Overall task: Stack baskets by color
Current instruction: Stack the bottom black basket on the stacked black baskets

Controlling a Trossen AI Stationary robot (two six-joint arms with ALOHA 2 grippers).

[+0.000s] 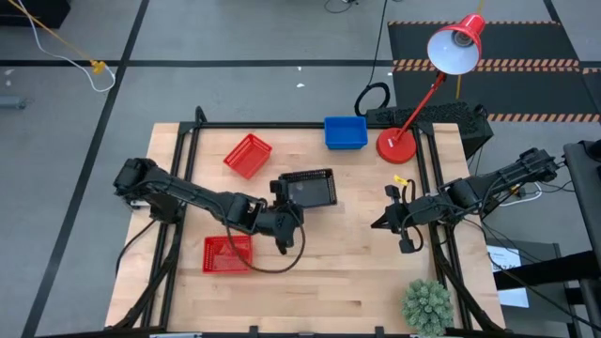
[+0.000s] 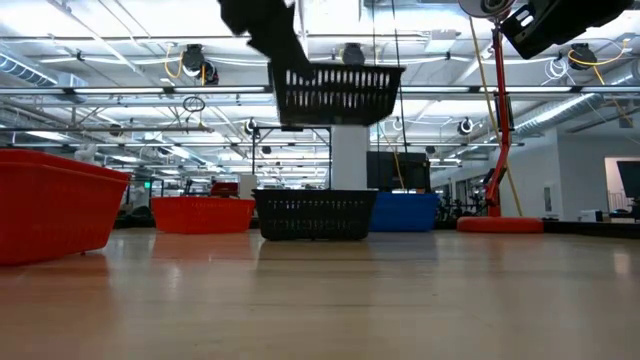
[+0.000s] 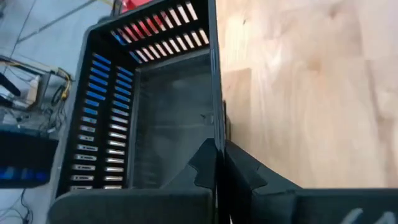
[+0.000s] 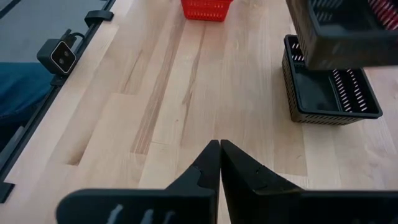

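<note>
My left gripper is shut on a black basket and holds it in the air above a second black basket, which rests on its base on the table. One red basket sits at the far left and another red basket at the near left. A blue basket rests at the far edge. My right gripper hovers shut over the table's right side, nothing in it. My left gripper pinches one side wall of the upper black basket, one finger inside the basket and one outside. The fingers slant down from the table's left and lie along that wall. The basket hangs about level, open side up, clear of the lower basket.
A red lamp's round base stands at the far right beside the blue basket. A small green plant sits at the near right corner. Bare wood lies in the table's middle and along its near edge.
</note>
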